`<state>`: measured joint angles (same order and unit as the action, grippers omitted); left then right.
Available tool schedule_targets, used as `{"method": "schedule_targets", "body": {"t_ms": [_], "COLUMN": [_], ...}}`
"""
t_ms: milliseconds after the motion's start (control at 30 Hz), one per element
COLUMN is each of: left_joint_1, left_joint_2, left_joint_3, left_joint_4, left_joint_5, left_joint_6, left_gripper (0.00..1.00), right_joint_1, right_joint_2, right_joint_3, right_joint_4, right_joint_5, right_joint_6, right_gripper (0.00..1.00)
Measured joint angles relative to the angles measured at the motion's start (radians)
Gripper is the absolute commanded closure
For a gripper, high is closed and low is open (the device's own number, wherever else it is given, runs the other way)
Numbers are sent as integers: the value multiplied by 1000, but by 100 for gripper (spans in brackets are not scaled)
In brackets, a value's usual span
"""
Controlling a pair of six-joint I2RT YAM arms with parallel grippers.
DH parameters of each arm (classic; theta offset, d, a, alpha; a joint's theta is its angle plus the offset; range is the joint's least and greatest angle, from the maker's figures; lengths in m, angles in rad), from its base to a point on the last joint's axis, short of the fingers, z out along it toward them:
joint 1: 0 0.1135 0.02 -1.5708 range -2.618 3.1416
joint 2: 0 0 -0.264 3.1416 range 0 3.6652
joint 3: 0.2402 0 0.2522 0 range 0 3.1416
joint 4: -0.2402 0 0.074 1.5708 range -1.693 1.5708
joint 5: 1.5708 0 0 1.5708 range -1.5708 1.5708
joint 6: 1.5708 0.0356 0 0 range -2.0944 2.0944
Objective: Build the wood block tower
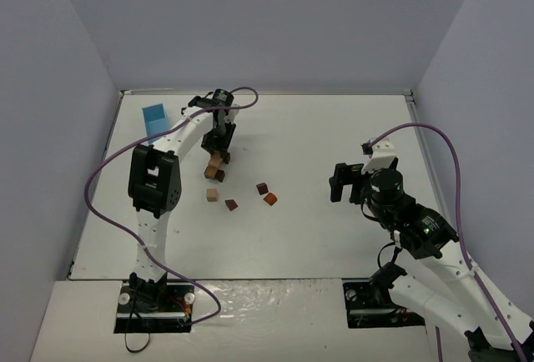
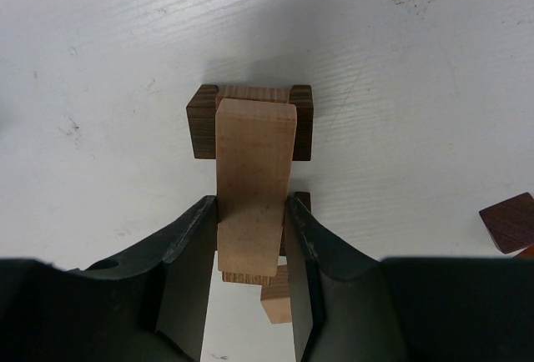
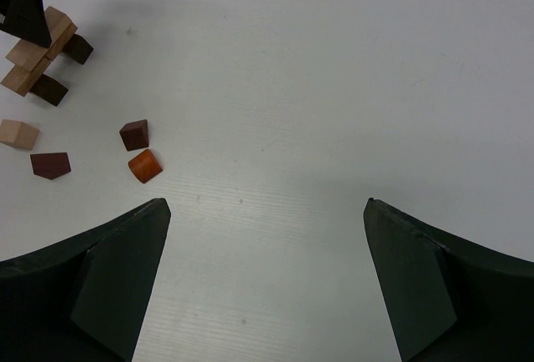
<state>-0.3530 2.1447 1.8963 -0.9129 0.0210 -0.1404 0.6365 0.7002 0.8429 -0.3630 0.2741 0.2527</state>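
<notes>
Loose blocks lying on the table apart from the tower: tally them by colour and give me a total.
Light tan block: 1
Dark reddish-brown blocks: 2
Orange block: 1
Total: 4

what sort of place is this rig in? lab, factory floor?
Probably a lab test cell, not a factory: a white tabletop boxed in by plain grey walls, a left arm and right arm bolted at its near edge, and little wood blocks as workpieces.
</notes>
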Motion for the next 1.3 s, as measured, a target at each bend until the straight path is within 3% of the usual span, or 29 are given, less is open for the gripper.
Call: {"method": "schedule_targets", "body": {"t_ms": [1300], "left_joint_1": [-1], "left_joint_2": [24], "left_joint_3": [41], "left_joint_4": [-30], "left_joint_5": [-21], "left_joint_6": [-2], "left_gripper": [97], "right_joint_1": [0], "right_joint_2": [-3], "right_joint_3": [0], "right_joint_4": [0], "right_joint_5": [0], "right_joint_6": [0], "right_gripper": [0]}}
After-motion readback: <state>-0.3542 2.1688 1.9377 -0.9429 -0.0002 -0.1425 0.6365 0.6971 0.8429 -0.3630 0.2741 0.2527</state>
